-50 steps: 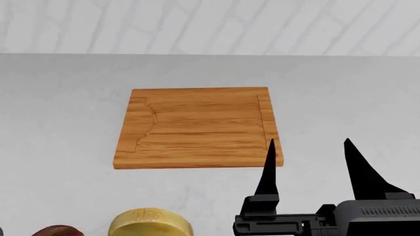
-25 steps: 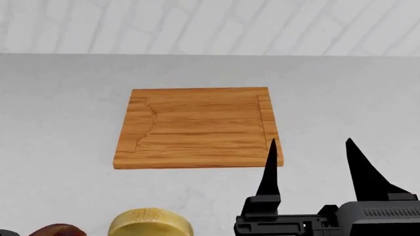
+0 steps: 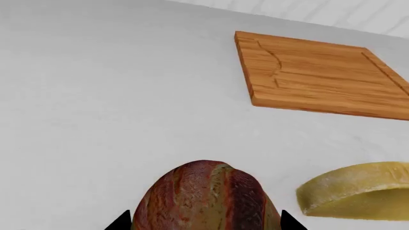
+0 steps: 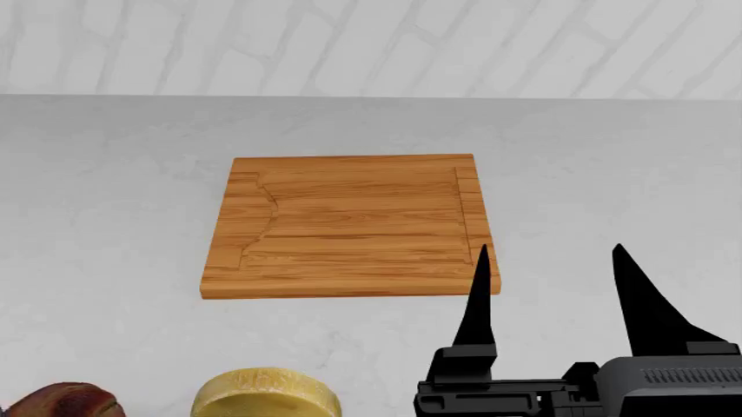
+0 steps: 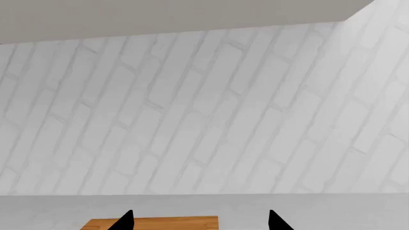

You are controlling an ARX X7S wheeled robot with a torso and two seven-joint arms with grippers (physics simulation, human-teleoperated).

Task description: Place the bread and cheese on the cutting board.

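The bread (image 3: 206,194), a reddish-brown streaked loaf, sits between the two black fingertips of my left gripper (image 3: 204,222), which press its sides. In the head view the bread (image 4: 61,402) shows at the bottom left edge, beside the pale yellow cheese (image 4: 267,393), which also shows in the left wrist view (image 3: 357,189). The cutting board (image 4: 347,226) lies flat further back on the counter (image 3: 313,72). My right gripper (image 4: 550,252) hovers open off the board's near right corner, holding nothing; its wrist view catches only a strip of the board (image 5: 153,223).
Grey counter (image 4: 116,174) surrounds the board on all sides. A white brick wall (image 4: 371,43) rises behind it and fills most of the right wrist view (image 5: 204,120).
The bread has shifted left and slightly up in the head view. The right gripper has barely moved. Board and cheese are unmoved.
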